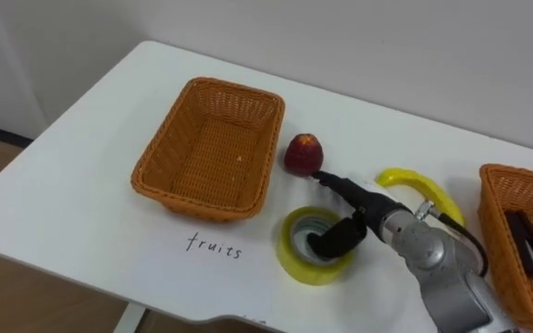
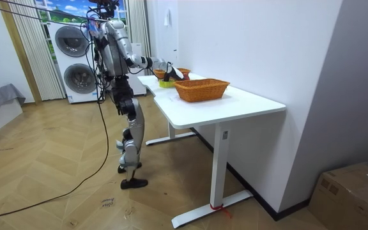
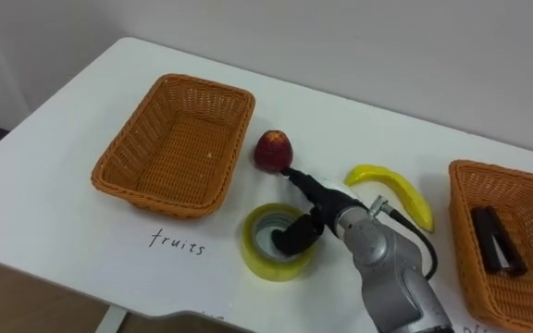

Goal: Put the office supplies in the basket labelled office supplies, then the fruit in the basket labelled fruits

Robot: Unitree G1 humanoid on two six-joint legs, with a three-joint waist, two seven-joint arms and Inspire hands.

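Right hand (image 1: pixel 354 220) above yellow tape roll (image 1: pixel 290 255), just beside red apple (image 1: pixel 303 154).

White desk (image 1: pixel 81 185): smooth laminate look. Orange-brown woven wicker basket (image 1: pixel 167 141) near its left edge and 2nd wicker basket (image 1: pixel 496 222) at its right edge: rough, matt. Yellow tape roll (image 1: pixel 291 260): glossy plastic. Red apple (image 1: pixel 303 154), yellow banana (image 1: pixel 405 178): smooth skins. Right hand (image 1: pixel 345 231): matt black shell.

Bare tabletop (image 1: pixel 72 185) is seen left of the left basket (image 1: pixel 209 148); toward the right basket (image 1: pixel 502 199) the way is crowded by apple (image 1: pixel 303 154), tape (image 1: pixel 288 246), banana (image 3: pixel 398 188).
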